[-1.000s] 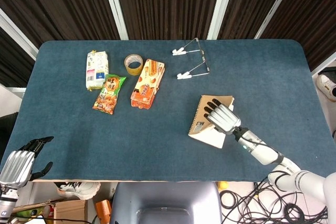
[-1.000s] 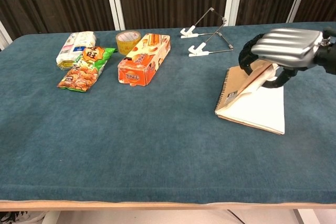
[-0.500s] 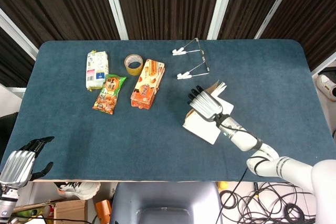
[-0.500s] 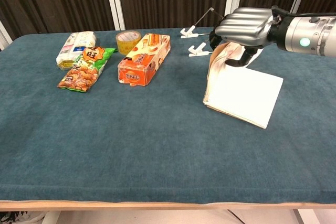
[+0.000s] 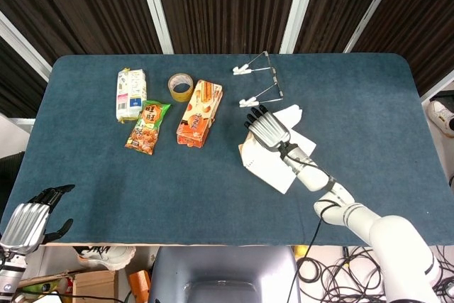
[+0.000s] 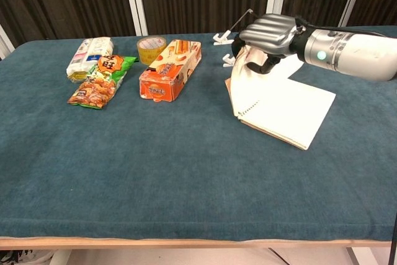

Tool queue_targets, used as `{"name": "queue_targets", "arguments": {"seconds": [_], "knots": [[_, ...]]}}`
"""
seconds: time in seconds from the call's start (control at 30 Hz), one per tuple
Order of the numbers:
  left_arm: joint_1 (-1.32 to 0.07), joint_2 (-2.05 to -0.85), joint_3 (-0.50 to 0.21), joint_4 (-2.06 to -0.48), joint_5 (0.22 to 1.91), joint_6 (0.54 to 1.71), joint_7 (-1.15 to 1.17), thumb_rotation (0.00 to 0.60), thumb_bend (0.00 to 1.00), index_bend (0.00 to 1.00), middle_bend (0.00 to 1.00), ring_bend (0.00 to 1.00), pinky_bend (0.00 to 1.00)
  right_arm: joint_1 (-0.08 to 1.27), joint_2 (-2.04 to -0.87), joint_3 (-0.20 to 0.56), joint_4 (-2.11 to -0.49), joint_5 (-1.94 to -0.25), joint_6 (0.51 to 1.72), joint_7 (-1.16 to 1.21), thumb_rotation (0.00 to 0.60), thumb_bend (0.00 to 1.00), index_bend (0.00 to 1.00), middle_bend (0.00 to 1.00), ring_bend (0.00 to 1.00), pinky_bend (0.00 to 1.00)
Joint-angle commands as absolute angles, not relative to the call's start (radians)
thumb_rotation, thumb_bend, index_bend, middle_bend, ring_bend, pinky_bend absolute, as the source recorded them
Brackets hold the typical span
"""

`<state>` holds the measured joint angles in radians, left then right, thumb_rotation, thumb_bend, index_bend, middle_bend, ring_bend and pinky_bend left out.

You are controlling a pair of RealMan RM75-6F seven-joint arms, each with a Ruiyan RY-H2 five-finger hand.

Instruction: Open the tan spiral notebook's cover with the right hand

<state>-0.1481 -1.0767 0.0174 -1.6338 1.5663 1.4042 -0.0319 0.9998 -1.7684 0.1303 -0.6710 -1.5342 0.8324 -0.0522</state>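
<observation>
The tan spiral notebook [image 5: 271, 167] lies right of the table's middle, with a white page [image 6: 288, 108] facing up. Its cover [image 6: 244, 80] stands lifted at the spiral side on the left, pale inner face showing. My right hand [image 5: 266, 126] [image 6: 270, 31] grips the cover's top edge from above, fingers curled over it. Which sheets besides the cover are lifted is hidden by the hand. My left hand [image 5: 25, 222] is held above the table's near-left corner, fingers apart and holding nothing.
A metal wire stand with white clips [image 5: 258, 84] sits just behind the notebook. To the left lie an orange snack box [image 5: 199, 113], a tape roll [image 5: 180, 87], an orange-green snack bag [image 5: 147, 127] and a white packet [image 5: 131, 94]. Blue cloth [image 5: 142, 182] covers the table.
The right hand has swung left and toward the back of the table, lifting the cover from low to upright. The notebook slid left with it. The left hand stayed put.
</observation>
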Motion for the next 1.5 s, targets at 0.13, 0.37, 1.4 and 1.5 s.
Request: {"name": "queue_targets", "arguments": {"seconds": [0.13, 0.37, 1.4, 1.5], "knots": [[-0.147, -1.077, 0.018, -1.634, 1.568, 1.408, -0.033, 0.6, 0.32, 0.22, 0.28, 0.25, 0.47, 1.044, -1.887, 0.108, -0.488, -1.572, 0.881, 0.087, 0.6, 0.36, 0.09, 0.05, 0.0, 0.05], [-0.15, -1.075, 0.021, -1.635, 1.57, 1.401, -0.037, 0.6, 0.32, 0.21, 0.28, 0.25, 0.47, 1.064, -1.991, 0.103, -0.337, -1.57, 0.899, 0.15, 0.6, 0.23, 0.0, 0.0, 0.0, 0.0], [-0.147, -1.099, 0.011, -1.631, 1.57, 1.42, 0.018, 0.6, 0.32, 0.22, 0.28, 0.25, 0.47, 0.332, -1.296, -0.171, -1.597, -1.409, 1.554, -0.434, 0.6, 0.21, 0.0, 0.0, 0.0, 0.0], [-0.144, -1.109, 0.008, -1.627, 1.575, 1.434, 0.037, 0.6, 0.32, 0.21, 0.28, 0.25, 0.47, 0.28, -1.283, -0.154, -1.593, -1.367, 1.571, -0.38, 0.6, 0.21, 0.0, 0.0, 0.0, 0.01]]}}
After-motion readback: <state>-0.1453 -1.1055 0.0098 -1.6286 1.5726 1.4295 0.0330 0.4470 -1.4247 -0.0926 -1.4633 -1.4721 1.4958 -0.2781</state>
